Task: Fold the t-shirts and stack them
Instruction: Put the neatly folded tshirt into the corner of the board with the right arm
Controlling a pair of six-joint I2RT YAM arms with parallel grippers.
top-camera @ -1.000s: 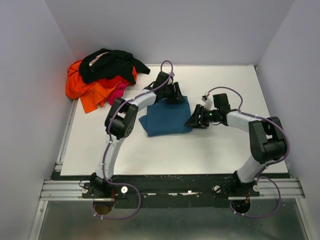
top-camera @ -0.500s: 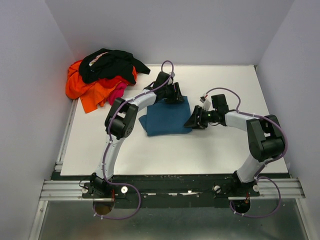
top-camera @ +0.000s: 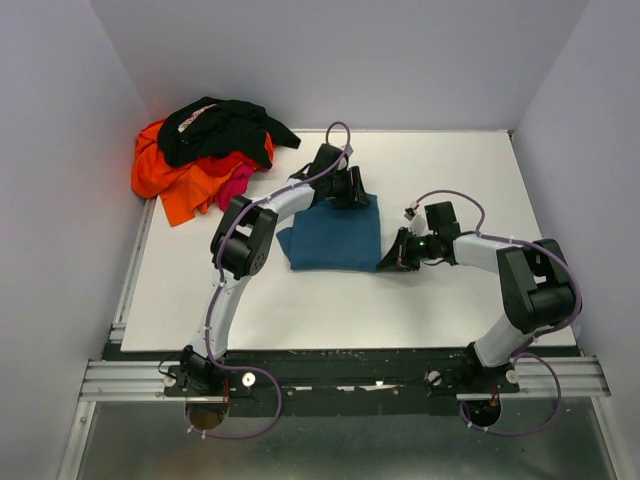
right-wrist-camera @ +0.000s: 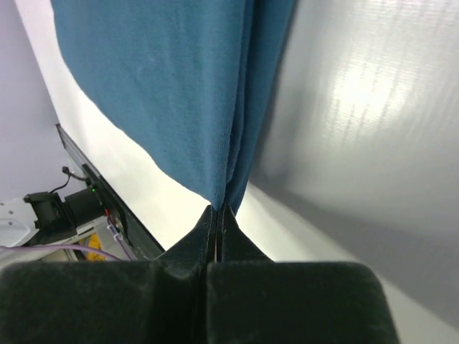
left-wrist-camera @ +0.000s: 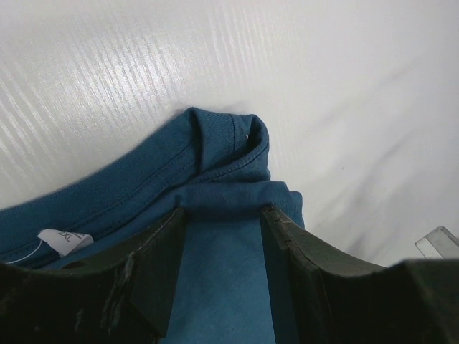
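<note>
The teal-blue t-shirt [top-camera: 335,235] lies folded flat in the middle of the white table [top-camera: 460,170]. My left gripper [top-camera: 352,192] rests on its far edge, by the collar [left-wrist-camera: 215,143]. Its jaws [left-wrist-camera: 222,211] stand open, with smooth blue cloth lying between the fingers. My right gripper [top-camera: 388,263] is at the shirt's near right corner, shut [right-wrist-camera: 217,209] on the tip of the blue cloth [right-wrist-camera: 165,86], which is pinched in two layers. The black t-shirt [top-camera: 225,128], the orange one [top-camera: 170,185] and the magenta one [top-camera: 236,184] are heaped at the far left corner.
Grey walls close in the table on the left, back and right. A metal rail [top-camera: 340,375] with both arm bases runs along the near edge. A white label [left-wrist-camera: 64,240] shows inside the blue shirt's collar.
My right gripper has slid to the shirt's near right corner and shut on it. The shirt's right edge has shifted slightly. The left arm has stayed put.
</note>
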